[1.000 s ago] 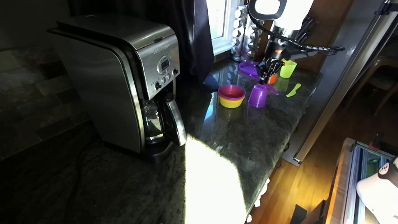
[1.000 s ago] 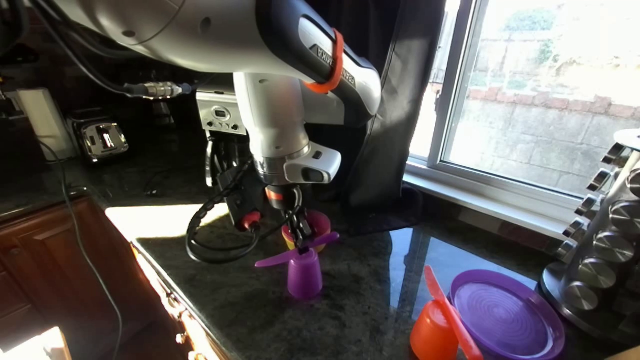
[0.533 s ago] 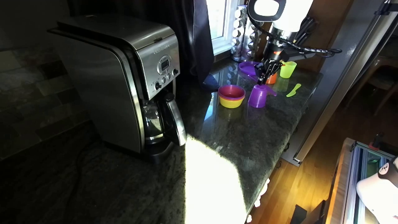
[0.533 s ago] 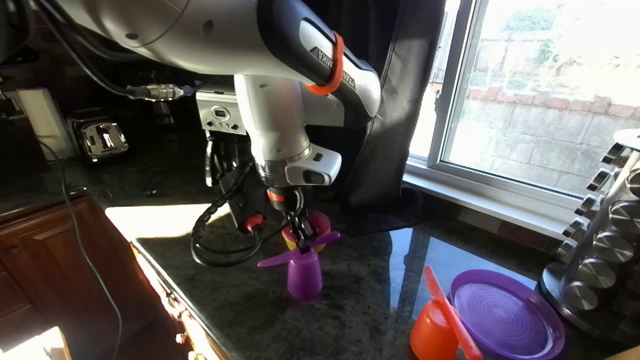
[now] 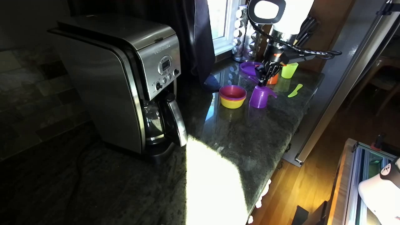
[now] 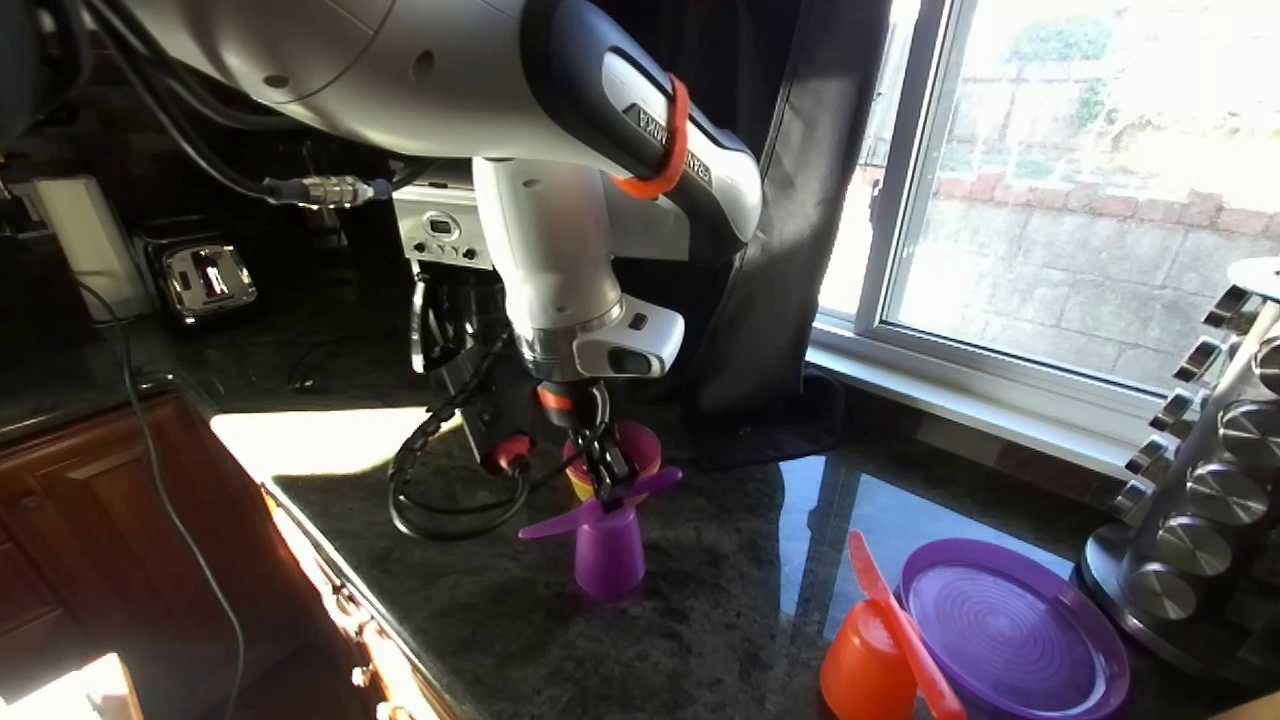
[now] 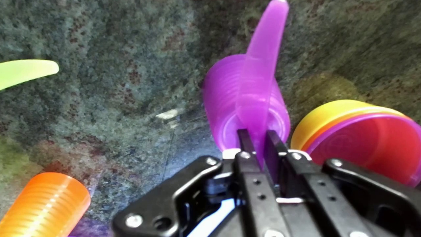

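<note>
My gripper (image 7: 256,132) is shut on a purple plastic knife (image 7: 263,56), which stands out between the two black fingers. Directly below is an upturned purple cup (image 7: 220,89) on the dark stone counter. In both exterior views the fingertips and the knife (image 6: 555,523) are right at the cup's raised base (image 6: 610,505); whether they touch it I cannot tell. The knife lies across the top of the cup, one end pointing out on each side. Nested bowls (image 5: 232,97), yellow outside and red-pink inside, stand close beside the cup.
An upturned orange cup (image 6: 865,660) bears an orange knife (image 6: 912,645), beside a purple plate (image 6: 1010,630) and a spice rack (image 6: 1190,490). A green knife (image 5: 295,90) and green cup (image 5: 289,70) sit near the counter's end. A coffee maker (image 5: 103,84) stands along the wall.
The gripper has come down slightly with the purple knife, closer to the cup's base. The knife has shifted a little with it; cup and bowls have stayed put.
</note>
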Controlling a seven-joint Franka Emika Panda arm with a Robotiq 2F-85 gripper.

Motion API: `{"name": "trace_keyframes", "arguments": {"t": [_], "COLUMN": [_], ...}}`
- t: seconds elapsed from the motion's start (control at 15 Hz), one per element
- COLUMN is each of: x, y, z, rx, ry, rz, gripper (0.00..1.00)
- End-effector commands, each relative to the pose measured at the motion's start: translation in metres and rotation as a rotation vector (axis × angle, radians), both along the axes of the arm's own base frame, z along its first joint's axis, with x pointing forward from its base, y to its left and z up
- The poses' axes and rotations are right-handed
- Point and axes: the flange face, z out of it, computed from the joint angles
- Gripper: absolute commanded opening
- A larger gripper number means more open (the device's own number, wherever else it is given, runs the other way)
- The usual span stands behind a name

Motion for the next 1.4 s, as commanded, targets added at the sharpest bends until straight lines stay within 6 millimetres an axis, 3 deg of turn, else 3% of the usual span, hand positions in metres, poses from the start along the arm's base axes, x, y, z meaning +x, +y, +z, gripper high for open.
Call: {"name": "trace_keyframes", "arguments": {"t": [0.0,0.33,0.53,0.6,0.93,1.0,1.13,1.33], "x": [0.0041,0.0056,0.0054,0.0051,0.0045,0.0044,0.0047,0.0052], "y": [0.0007,0.0018,0.0014,0.0011,0.0005,0.0005,0.0005,-0.0005], "z": [-0.0022,-0.0042,-0.0034,-0.0031,-0.0025,-0.0025,-0.0023,-0.0004], "rx": [0.001,0.000,-0.003,-0.003,-0.005,-0.004,-0.005,-0.005], "ry": [-0.025,-0.034,-0.037,-0.038,-0.040,-0.039,-0.040,-0.047], "rz": [0.006,0.009,0.009,0.009,0.009,0.011,0.010,0.008], "gripper": [0.04,0.10,0.22,0.37,0.72,0.36,0.35,0.13]}}
